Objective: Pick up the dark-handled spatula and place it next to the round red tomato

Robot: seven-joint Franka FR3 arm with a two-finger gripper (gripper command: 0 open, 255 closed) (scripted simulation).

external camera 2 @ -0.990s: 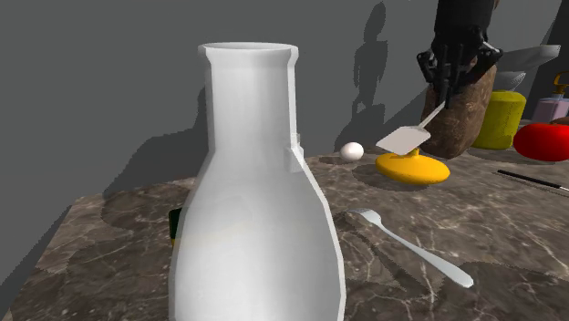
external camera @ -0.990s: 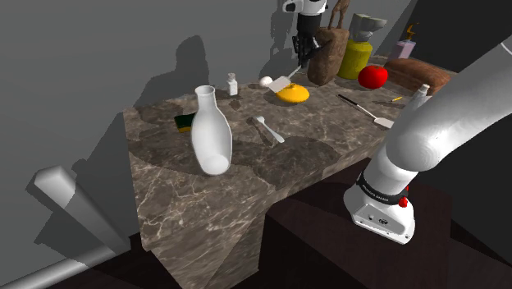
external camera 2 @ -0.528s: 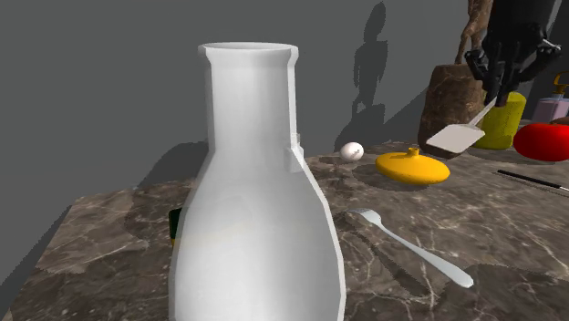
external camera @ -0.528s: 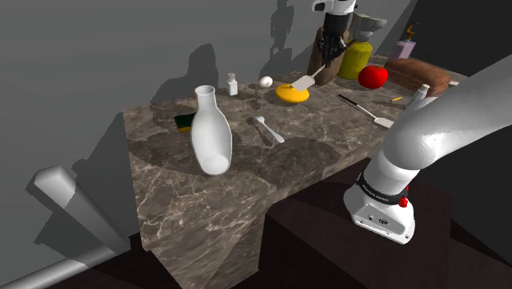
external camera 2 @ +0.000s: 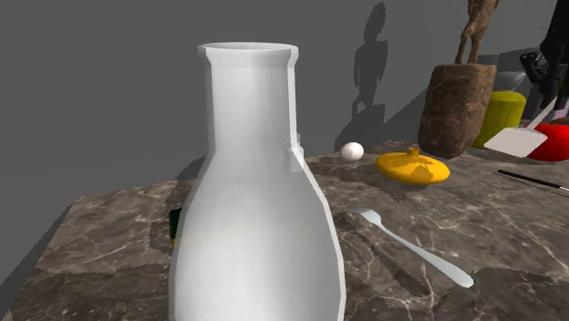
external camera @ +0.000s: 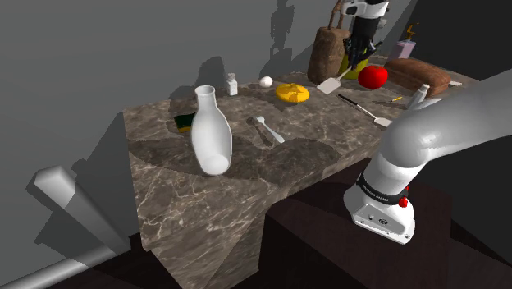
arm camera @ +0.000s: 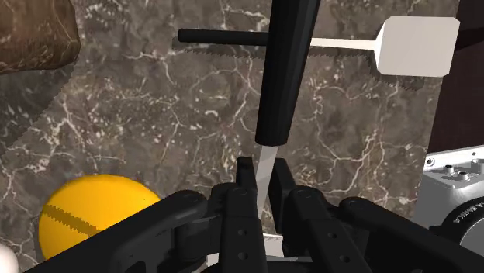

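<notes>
My gripper (external camera: pixel 354 64) is shut on a spatula and holds it above the marble counter (external camera: pixel 205 205). The spatula's white blade (external camera: pixel 331 84) hangs just to the shoulder view's left of the round red tomato (external camera: pixel 373 76). In the second exterior view the blade (external camera 2: pixel 517 139) sits beside the tomato (external camera 2: pixel 553 143), with the gripper (external camera 2: pixel 547 87) at the right edge. In the wrist view the gripper (arm camera: pixel 262 167) clasps the pale shaft, and the dark handle (arm camera: pixel 287 70) reaches away from it.
A second spatula (external camera: pixel 365 109) (arm camera: pixel 415 46) lies on the counter near the stand. Also there: a yellow domed object (external camera: pixel 292 93), a brown block (external camera: pixel 326 53), a bread loaf (external camera: pixel 420 74), a white egg (external camera: pixel 266 81), a fork (external camera: pixel 269 130) and a tall white vase (external camera: pixel 211 131).
The gripper has carried the spatula toward the shoulder view's right, from above the yellow object, past the brown block, to beside the tomato.
</notes>
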